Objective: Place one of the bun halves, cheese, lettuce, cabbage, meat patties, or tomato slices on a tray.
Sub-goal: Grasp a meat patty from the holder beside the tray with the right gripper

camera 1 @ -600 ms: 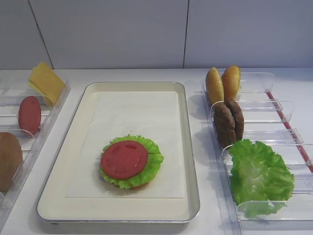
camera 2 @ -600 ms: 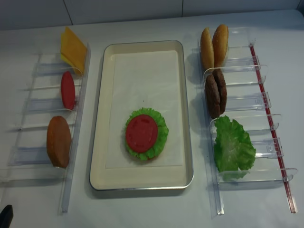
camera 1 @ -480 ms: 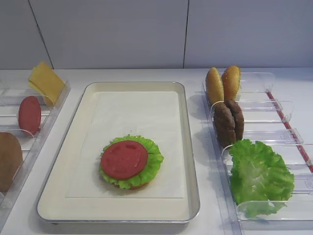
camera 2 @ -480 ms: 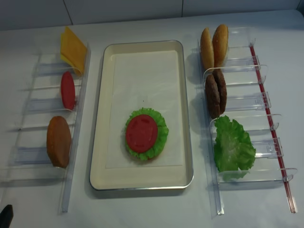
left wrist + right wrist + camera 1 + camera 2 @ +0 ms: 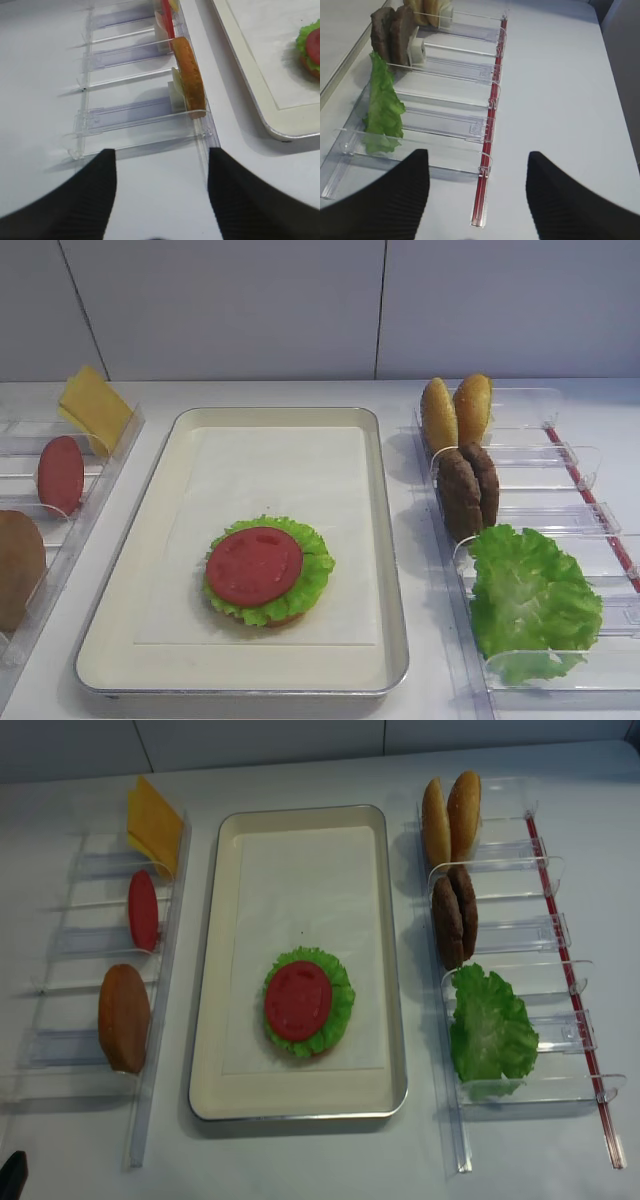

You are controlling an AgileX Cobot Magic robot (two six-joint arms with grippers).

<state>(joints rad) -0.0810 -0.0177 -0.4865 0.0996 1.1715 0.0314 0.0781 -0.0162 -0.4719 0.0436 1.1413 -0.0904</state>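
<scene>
On the tray [image 5: 215, 970], a tomato slice [image 5: 297, 1000] already lies on lettuce [image 5: 340, 1005] over a bun half, while meat patties [image 5: 453, 915] and cheese [image 5: 152, 820] wait beside it; both hands [image 5: 475, 200] [image 5: 160, 195] are spread and empty.

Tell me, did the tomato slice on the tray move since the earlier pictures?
No. The tomato slice sits on the lettuce at the same spot relative to the tray rim.
</scene>
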